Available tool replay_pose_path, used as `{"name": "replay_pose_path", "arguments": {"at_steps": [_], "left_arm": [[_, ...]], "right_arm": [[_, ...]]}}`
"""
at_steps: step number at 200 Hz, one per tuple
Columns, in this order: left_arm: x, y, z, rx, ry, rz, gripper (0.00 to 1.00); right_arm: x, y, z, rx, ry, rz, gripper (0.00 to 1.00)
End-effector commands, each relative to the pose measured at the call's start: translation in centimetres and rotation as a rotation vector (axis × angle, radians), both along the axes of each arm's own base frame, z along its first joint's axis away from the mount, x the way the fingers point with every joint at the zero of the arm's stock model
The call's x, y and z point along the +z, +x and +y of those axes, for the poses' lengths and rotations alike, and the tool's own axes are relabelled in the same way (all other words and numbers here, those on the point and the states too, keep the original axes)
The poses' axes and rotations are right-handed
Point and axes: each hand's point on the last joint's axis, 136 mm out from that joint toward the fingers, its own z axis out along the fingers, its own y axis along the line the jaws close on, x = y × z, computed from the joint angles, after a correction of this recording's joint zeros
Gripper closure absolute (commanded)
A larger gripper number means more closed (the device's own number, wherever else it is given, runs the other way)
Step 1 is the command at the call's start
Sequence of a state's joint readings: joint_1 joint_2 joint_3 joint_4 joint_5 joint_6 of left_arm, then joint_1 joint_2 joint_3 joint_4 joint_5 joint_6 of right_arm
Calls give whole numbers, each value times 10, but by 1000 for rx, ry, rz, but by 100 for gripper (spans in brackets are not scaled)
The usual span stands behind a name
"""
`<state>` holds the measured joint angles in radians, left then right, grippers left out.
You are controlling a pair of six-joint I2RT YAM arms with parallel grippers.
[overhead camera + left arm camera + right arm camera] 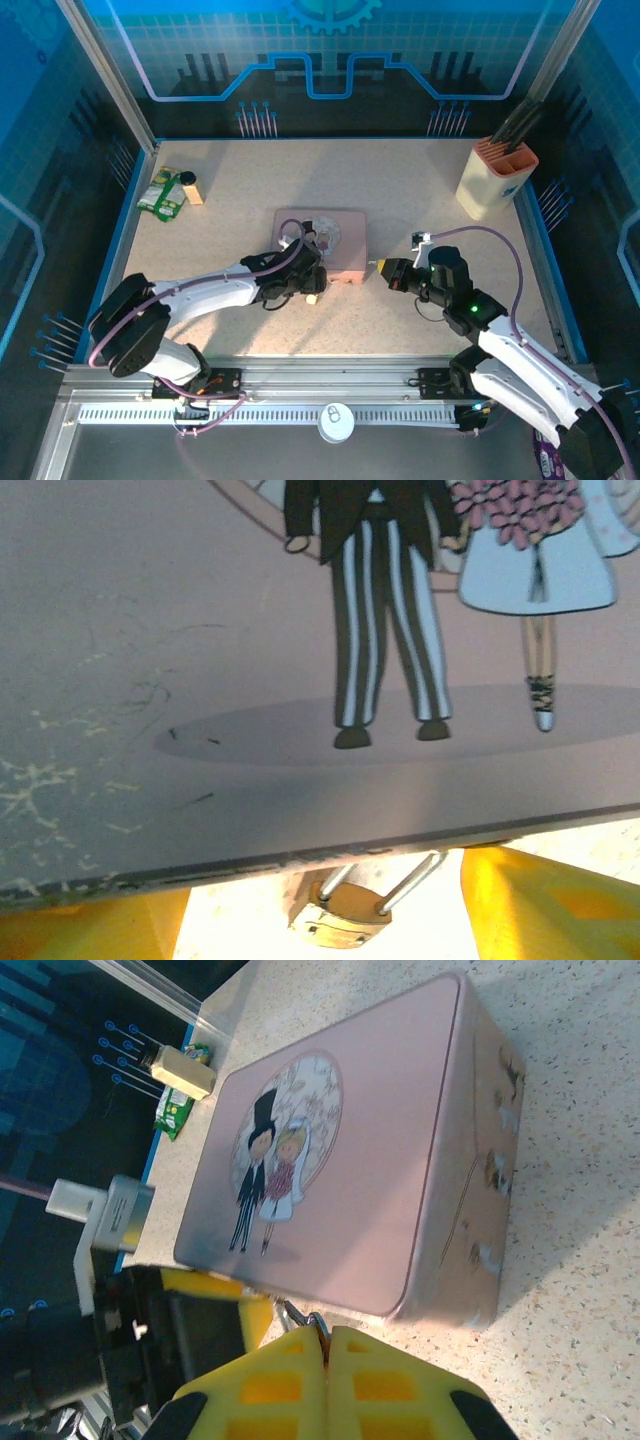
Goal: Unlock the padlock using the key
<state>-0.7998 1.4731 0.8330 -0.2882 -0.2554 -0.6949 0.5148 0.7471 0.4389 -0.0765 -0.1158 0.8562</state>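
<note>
The pink tin box (335,225) is the landmark. At its near edge the left gripper (303,283) stands spread, its yellow fingers (540,900) on either side of the hanging padlock (335,922) and apart from it. To the tin's right, the right gripper (327,1345) is pressed together. A dark sliver at its seam looks like the key (323,1330).

The step appears to be alignment. The next move calls for steadying the lock and finding its keyhole.

Under the tin lies a speckled beige tabletop (370,325), and beyond it stand blue-lit panels.

We saw the pink tin (200,660) lid, scratched, with a cartoon couple's legs printed on it. At its lower edge hung the brass padlock (338,922), shackle upward. The left gripper (322,935) stood wide, its yellow fingers (545,900) either side, clear of the padlock.
</note>
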Motion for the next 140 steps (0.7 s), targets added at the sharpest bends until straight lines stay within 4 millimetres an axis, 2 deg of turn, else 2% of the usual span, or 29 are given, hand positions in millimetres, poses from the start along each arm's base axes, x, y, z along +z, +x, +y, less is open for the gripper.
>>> {"name": "replay_pose_path", "arguments": {"at_steps": [1, 19, 65, 87, 140], "left_arm": [[32, 28, -25, -47, -102, -125, 27], [40, 23, -26, -61, -124, -138, 27], [43, -24, -19, -178, -128, -191, 27], [47, -35, -11, -242, -147, -254, 27], [25, -50, 4, -355, -160, -269, 29]], "right_arm": [[5, -2, -4, -13, 8, -4, 100], [3, -3, -5, -16, 12, 5, 100], [-2, -4, -4, -17, 18, 16, 100], [-3, -4, 0, 1, 35, 16, 100], [-2, -7, 7, 18, 50, 16, 100]]}}
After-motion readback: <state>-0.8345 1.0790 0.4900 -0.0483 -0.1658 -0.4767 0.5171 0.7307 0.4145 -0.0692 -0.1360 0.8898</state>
